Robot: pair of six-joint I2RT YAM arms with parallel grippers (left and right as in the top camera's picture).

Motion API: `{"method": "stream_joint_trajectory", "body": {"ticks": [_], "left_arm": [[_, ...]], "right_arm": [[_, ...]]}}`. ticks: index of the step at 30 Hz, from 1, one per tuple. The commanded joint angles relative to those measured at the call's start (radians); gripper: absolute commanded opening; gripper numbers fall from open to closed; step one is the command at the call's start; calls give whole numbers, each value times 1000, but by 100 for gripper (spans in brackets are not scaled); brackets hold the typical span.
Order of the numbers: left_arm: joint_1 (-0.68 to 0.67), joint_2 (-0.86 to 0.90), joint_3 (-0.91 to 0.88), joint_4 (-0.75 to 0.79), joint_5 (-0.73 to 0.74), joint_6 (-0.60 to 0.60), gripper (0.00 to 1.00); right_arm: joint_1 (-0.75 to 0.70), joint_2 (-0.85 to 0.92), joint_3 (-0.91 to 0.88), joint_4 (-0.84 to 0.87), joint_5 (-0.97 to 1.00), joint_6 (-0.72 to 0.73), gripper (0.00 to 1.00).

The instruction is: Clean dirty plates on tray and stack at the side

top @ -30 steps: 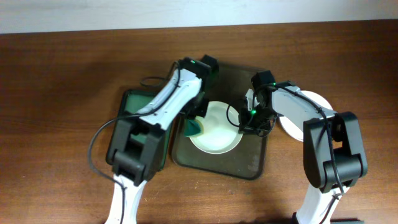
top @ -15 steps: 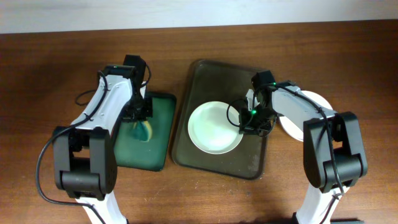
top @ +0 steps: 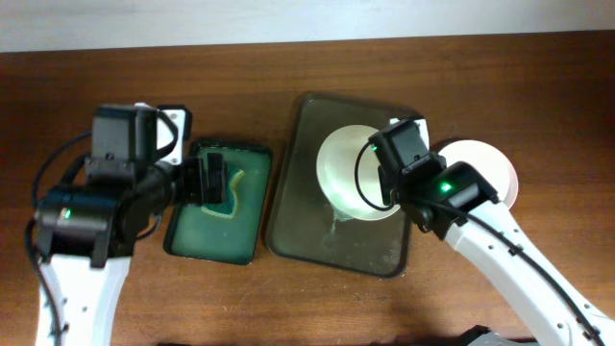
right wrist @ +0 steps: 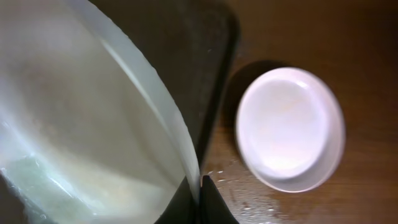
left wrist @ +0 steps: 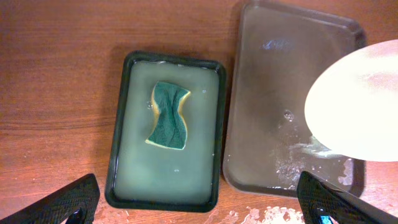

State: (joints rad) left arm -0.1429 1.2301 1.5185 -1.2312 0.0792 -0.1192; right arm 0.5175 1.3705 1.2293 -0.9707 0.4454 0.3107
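Well, right jaws clamp one tilted plate (top: 344, 168) over the tray (top: 332, 240); a second plate (top: 490, 159) sits beside it; left jaws apart above one sponge (left wrist: 168, 116).

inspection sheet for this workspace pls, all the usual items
surface: wooden table, water spots beside the tray
job's things: held plate tilted above the wet tray; side stack on the table, count unclear
clutter: green tray with a few drops, sponge in it
grippers: left gripper open over the green tray; right gripper shut on the held plate's rim
cables: black cable looped at the right wrist
surroundings: pale wall behind the table
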Motion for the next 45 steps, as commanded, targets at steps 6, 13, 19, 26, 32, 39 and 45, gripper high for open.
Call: {"method": "stream_joint_trajectory", "body": {"ticks": [6,13,19,26,32,39,45], "left_arm": [[0,-34,14,-2,11,16,99],[0,-34,14,-2,11,16,99],[0,-34,14,-2,11,16,100],[0,-34,14,-2,11,16,99],[0,-34,14,-2,11,16,99],[0,-34,14,-2,11,16,99],[0,-34,14,-2,11,16,100]], "right_arm": [[359,-24,6,-16,703,19,4],[570,-24,6,-22,929,8,4],[569,-24,6,-21,927,8,4],[569,-24,6,-18,913,9,4],[553,-24,6,-17,907,79,5],[-413,-15,6,47,-435,-11,5],[-1084,233,6,80,-671,-41,6]]}}
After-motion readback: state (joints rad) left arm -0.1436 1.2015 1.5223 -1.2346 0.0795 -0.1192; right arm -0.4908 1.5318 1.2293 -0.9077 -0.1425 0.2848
